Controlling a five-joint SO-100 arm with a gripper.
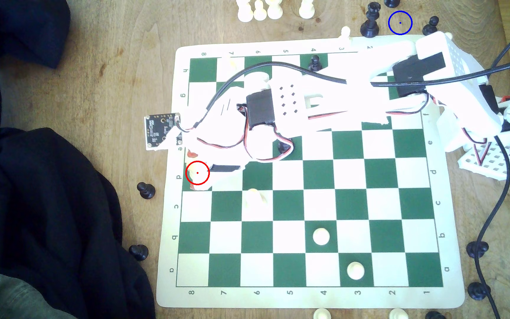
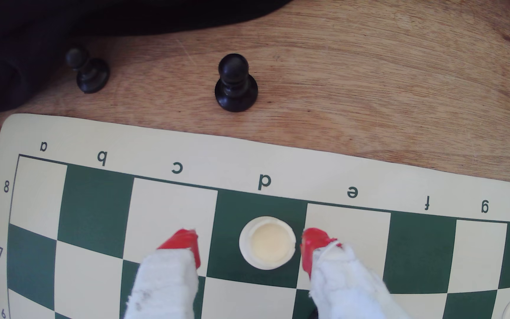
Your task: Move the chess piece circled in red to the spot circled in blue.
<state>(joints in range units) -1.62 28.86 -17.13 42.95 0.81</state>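
Exterior view, going from its left: dark cloth point(image 1: 33, 184) covers the wooden table point(image 1: 119, 76) along that side. Two black pawns point(image 1: 145, 190) stand on bare wood just off the chessboard point(image 1: 309, 299)'s edge, between cloth and mat. Next, the chess piece point(image 1: 197, 174), cream-white, ringed in red, sits on the green d8 square at the board's edge nearest the exterior view's left. My gripper point(image 1: 195, 165) is right over it, mostly washed out in glare there.

Wrist view is clearer: my gripper point(image 2: 250, 245) is spread wide, red-tipped fingers point(image 2: 183, 242) on either side of the chess piece point(image 2: 267, 243), one over the c8 square, the other over e8. Gap visible on both sides, not touching, nothing held. Piece upright, seen from above as a pale disc, roughly centred in its green square.

Further toward the exterior view's right: my white arm point(image 1: 339, 101) stretches across the board's upper rows, black cable point(image 1: 278, 66) looping over it. Two more white pawns point(image 1: 321, 236) stand on the lower board. Far up near the exterior view's right, the spot point(image 1: 400, 22) is bare wood inside a blue ring, off the board, between black pieces point(image 1: 370, 24), well apart from the chess piece.
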